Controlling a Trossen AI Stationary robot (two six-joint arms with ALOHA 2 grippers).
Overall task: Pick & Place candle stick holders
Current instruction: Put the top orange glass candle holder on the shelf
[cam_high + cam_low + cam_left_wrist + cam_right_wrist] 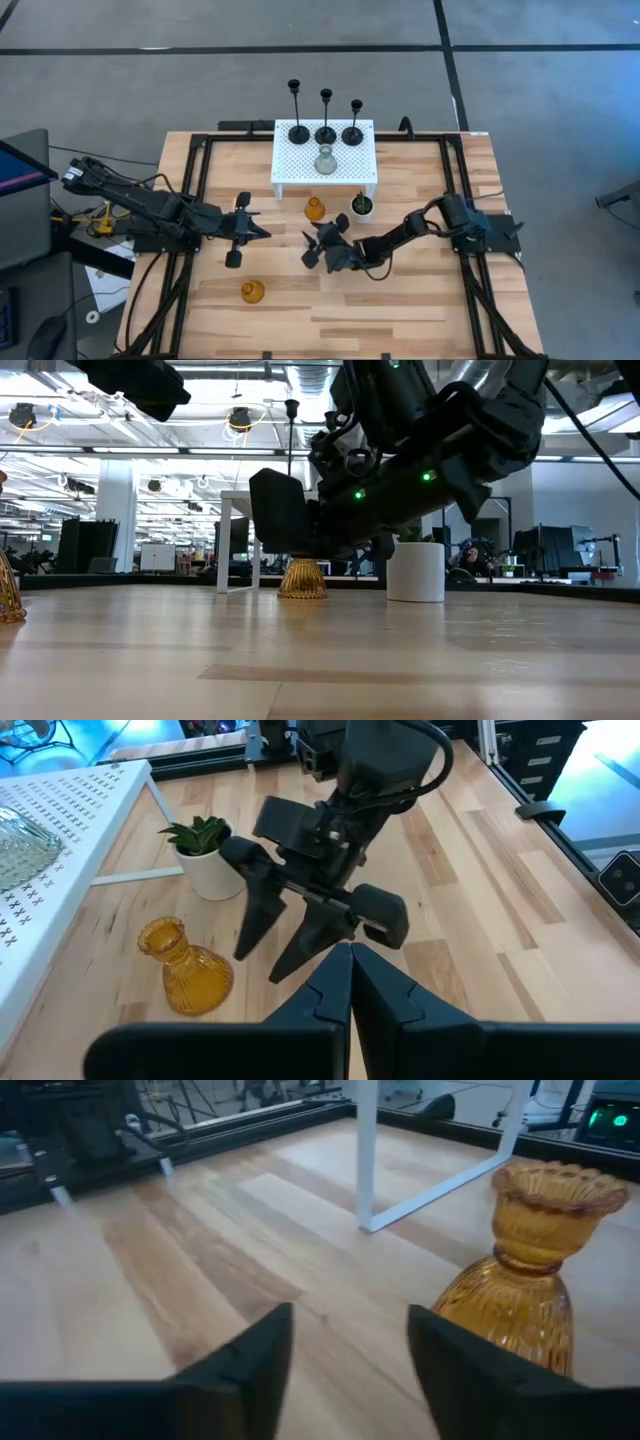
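Three black thin-stemmed holders (325,128) and a pale grey glass holder (325,161) stand on the white perforated stand (295,165) at the far middle. One amber glass holder (315,209) stands on the table in front of the stand. It also shows in the right wrist view (530,1270) and the left wrist view (185,970). A second amber holder (252,292) stands near the front left. My right gripper (312,248) is open and low over the table, just short of the first amber holder, which stands ahead of one finger (470,1370). My left gripper (262,232) is shut and empty, left of it.
A small white pot with a green plant (361,206) stands right of the first amber holder, close to my right arm. The stand's white legs (366,1160) rise just beyond the holder. Bare wood lies toward the near edge.
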